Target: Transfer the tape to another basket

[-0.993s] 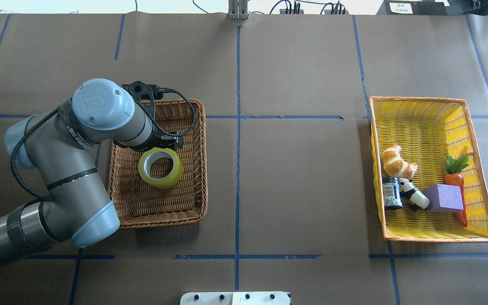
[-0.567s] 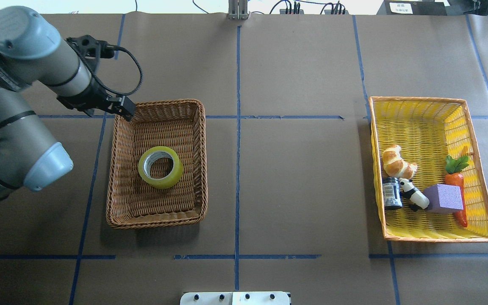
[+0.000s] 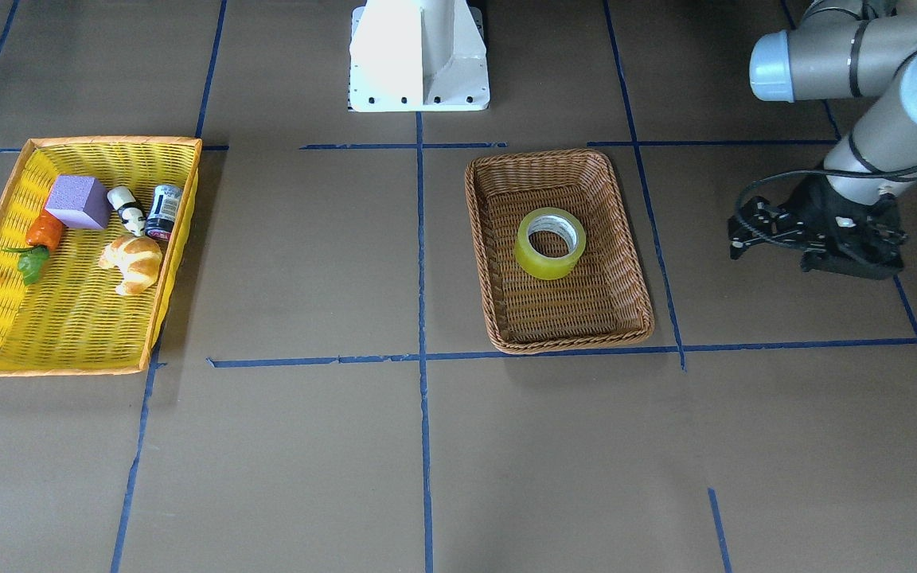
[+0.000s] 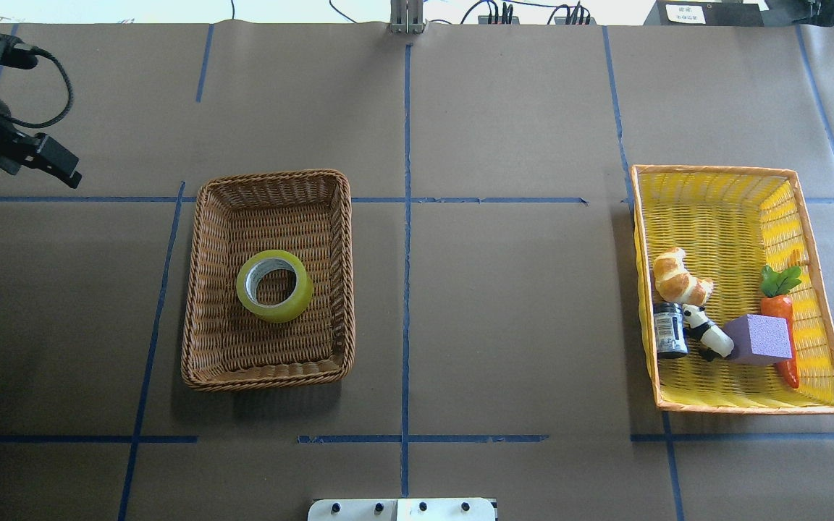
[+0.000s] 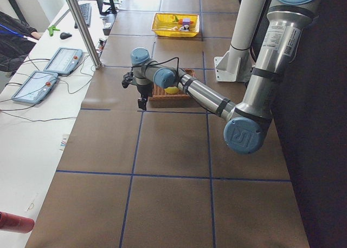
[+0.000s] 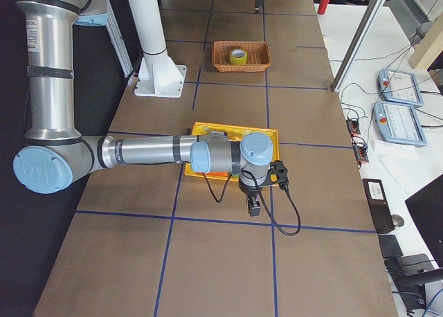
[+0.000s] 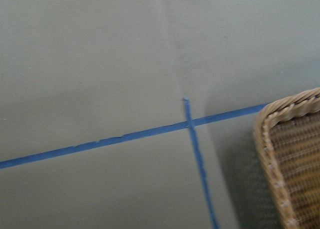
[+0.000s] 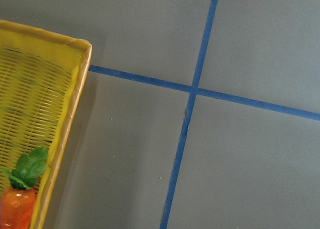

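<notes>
The tape (image 4: 274, 285) lies flat in the middle of the basket (image 4: 268, 370). At the basket's ten o'clock, well apart above the worktop (image 4: 518, 325), the left end effector (image 4: 68, 172) hangs wrist-down. The right end effector (image 6: 255, 207) hangs beside the yellow basket (image 6: 232, 128). I cannot tell whether either is released or clenched.

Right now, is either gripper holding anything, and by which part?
Nothing is held. The tape lies free in the basket; the left gripper hangs apart over bare table, and the right gripper carries nothing visible.
</notes>
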Action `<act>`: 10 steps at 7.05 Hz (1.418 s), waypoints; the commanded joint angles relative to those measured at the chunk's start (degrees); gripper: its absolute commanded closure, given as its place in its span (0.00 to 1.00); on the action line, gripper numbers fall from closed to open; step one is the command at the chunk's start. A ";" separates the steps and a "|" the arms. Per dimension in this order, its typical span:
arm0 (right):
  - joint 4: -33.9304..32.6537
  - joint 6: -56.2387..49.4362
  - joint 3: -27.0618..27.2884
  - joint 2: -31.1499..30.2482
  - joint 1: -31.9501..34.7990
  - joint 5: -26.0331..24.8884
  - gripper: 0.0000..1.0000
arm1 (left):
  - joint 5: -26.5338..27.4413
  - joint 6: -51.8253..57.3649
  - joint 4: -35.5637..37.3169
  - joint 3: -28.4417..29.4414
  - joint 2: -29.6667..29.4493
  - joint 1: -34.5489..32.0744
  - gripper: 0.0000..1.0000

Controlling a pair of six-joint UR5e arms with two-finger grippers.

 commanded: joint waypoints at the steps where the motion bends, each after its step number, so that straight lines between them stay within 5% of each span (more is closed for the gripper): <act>1: 0.18 -0.09 -0.65 0.02 0.23 -0.15 0.00 | -4.20 9.14 -0.09 2.61 4.95 -7.00 0.00; 5: 0.09 3.67 -2.77 -2.08 3.21 3.88 0.00 | -6.15 24.64 0.35 13.78 6.55 -19.15 0.00; 10: 0.09 4.13 -2.33 -2.36 4.36 7.14 0.00 | -6.06 30.01 0.52 14.85 10.75 -24.96 0.00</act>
